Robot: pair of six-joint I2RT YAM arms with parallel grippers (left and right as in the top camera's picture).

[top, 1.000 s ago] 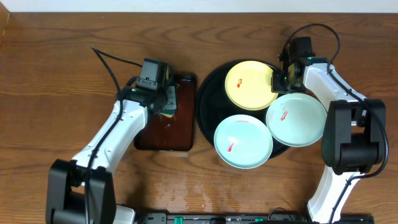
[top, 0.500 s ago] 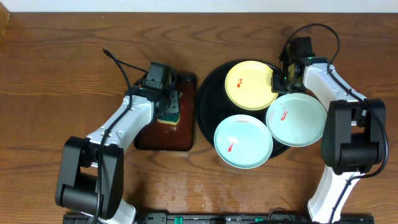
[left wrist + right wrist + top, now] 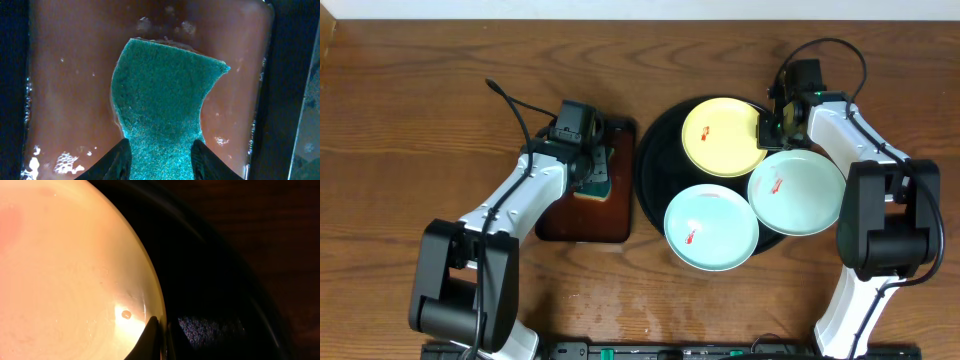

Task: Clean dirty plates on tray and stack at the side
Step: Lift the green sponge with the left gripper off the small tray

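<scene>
The yellow plate [image 3: 722, 135] lies at the back of the black tray [image 3: 652, 158], with two pale green plates [image 3: 711, 226] [image 3: 797, 191] in front of it. The right gripper [image 3: 767, 128] is closed on the yellow plate's rim. The fingers of the left gripper [image 3: 161, 157] flank a green sponge [image 3: 162, 85] on the brown tray [image 3: 582, 215]; whether they grip it I cannot tell.

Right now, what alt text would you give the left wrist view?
A teal-green scouring sponge lies flat on a wet, glossy brown tray, its near end between the two dark fingertips of the left gripper. Whether they are pinching it cannot be told.
</scene>
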